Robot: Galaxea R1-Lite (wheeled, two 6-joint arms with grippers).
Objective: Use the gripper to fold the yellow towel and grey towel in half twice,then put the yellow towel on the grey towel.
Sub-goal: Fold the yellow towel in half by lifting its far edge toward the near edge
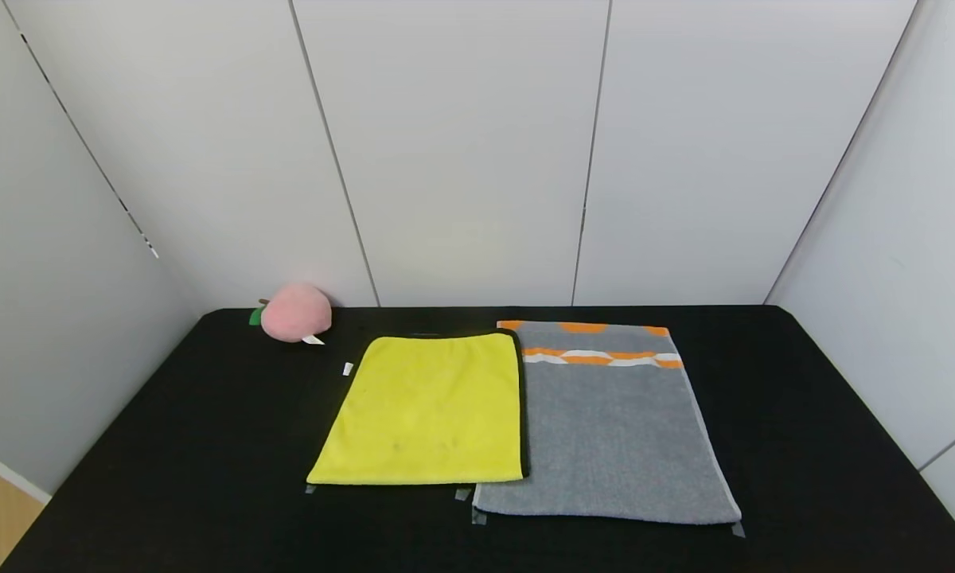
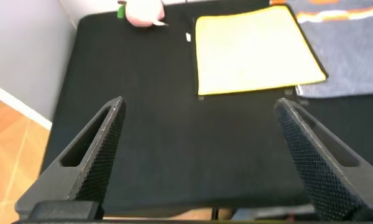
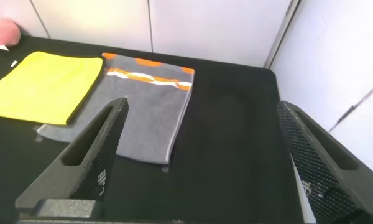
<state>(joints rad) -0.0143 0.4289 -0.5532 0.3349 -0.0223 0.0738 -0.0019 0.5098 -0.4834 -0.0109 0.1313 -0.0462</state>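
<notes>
Black table (image 1: 207,446), yellow towel (image 1: 426,414) beyond left hand (image 2: 199,112)

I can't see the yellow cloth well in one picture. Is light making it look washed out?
Left wrist view: yes, the yellow towel looks pale and glary, its surface washed out. Head view: it is evenly lit, bright yellow. Right wrist view: the grey towel shows no glare.
</notes>
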